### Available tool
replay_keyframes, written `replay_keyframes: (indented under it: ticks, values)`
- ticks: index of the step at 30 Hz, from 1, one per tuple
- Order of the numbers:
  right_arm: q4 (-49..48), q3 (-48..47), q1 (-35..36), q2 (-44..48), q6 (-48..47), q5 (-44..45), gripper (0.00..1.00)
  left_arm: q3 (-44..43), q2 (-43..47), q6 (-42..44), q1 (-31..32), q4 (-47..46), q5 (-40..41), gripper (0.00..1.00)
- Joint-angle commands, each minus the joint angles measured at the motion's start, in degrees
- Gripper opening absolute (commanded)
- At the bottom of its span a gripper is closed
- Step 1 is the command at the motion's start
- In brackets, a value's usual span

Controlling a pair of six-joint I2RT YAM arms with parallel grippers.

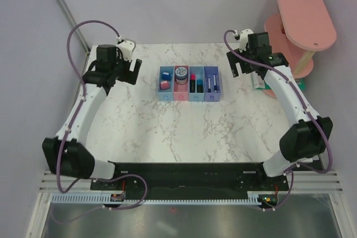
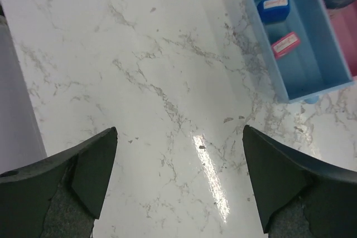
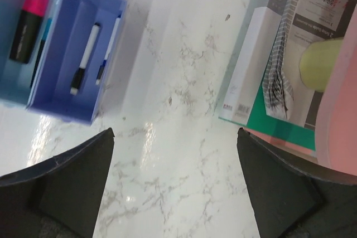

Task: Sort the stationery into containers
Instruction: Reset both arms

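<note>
The containers [image 1: 189,98] stand as a row of four joined trays at the table's far middle. The left blue tray [image 2: 309,65] holds a blue eraser [image 2: 274,8] and a pink eraser [image 2: 286,44]. A round blue pot [image 1: 181,73] sits in the pink tray. Highlighters [image 1: 192,80] lie in the third tray, one with a pink end [image 3: 28,23]. Two thin pens [image 3: 85,58] lie in the violet tray [image 3: 61,110]. My left gripper [image 1: 129,76] [image 2: 179,132] hangs open and empty left of the row. My right gripper [image 1: 239,69] [image 3: 175,132] hangs open and empty to its right.
A green tray [image 3: 279,82] with packaged items lies at the table's right edge, close to my right gripper. A pink two-tier shelf [image 1: 304,20] stands behind it at the far right. Bare marble table [image 1: 184,132] lies between the row and the arm bases.
</note>
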State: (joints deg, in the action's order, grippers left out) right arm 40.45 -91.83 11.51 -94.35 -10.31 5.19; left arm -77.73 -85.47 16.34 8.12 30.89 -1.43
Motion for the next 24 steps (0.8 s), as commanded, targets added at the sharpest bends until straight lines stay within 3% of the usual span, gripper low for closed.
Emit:
replay_keyframes:
  ticks: [1,9,24]
  values:
    - [7.01,4.63,0.62,9.78,-2.70,-5.10,0.98,3.72,14.00,-4.20,0.32,2.75,-0.24,1.00]
    - [5.52,12.03,0.53,22.79,-2.44,-11.52,0.98,10.40,29.21,-8.60,-0.03,6.11,0.38,1.00]
    - [4.47,11.32,0.53,25.00,-1.65,-14.42,0.98,13.75,32.03,-9.48,-0.12,5.41,0.03,1.00]
